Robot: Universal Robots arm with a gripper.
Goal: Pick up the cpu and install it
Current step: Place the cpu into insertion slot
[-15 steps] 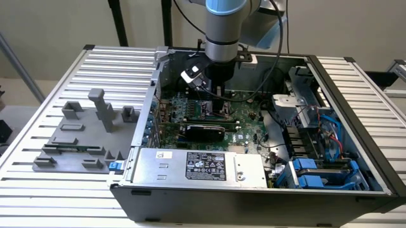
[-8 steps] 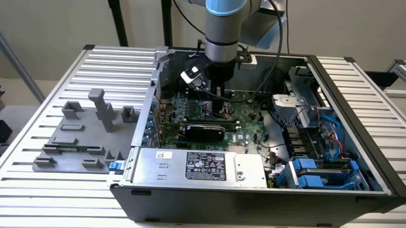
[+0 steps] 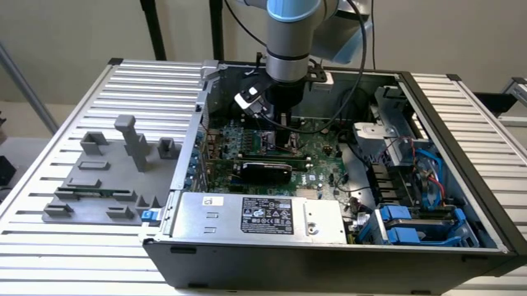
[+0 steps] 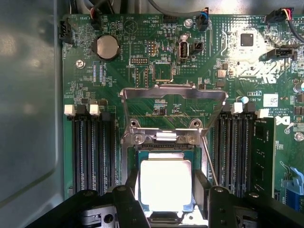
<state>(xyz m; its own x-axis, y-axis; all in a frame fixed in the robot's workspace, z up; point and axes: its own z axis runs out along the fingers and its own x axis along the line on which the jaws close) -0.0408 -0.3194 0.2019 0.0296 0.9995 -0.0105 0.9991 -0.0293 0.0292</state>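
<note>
The pick-up part of the task is judged to be done: in the wrist view the cpu is seen clamped between the two dark fingers of the gripper, one finger pressed against each of two opposite edges. It is held directly over the socket on the green motherboard, squarely aligned with the socket's outline. Whether it is seated in the socket or a little above it cannot be told. The installing part is therefore taken to be under way but not finished. The metal retaining frame stands swung open beside the socket, and the thin lever is not latched over anything. Banks of memory slots are seen on both sides of the socket. In the exterior view the gripper is seen reaching down into the open computer case, which rests on the ribbed metal surface. The cpu is shown as a thin square chip with a pale, brightly reflecting metal top. The top has rounded corners and is set on a darker rim that shows as a narrow border around it.
</note>
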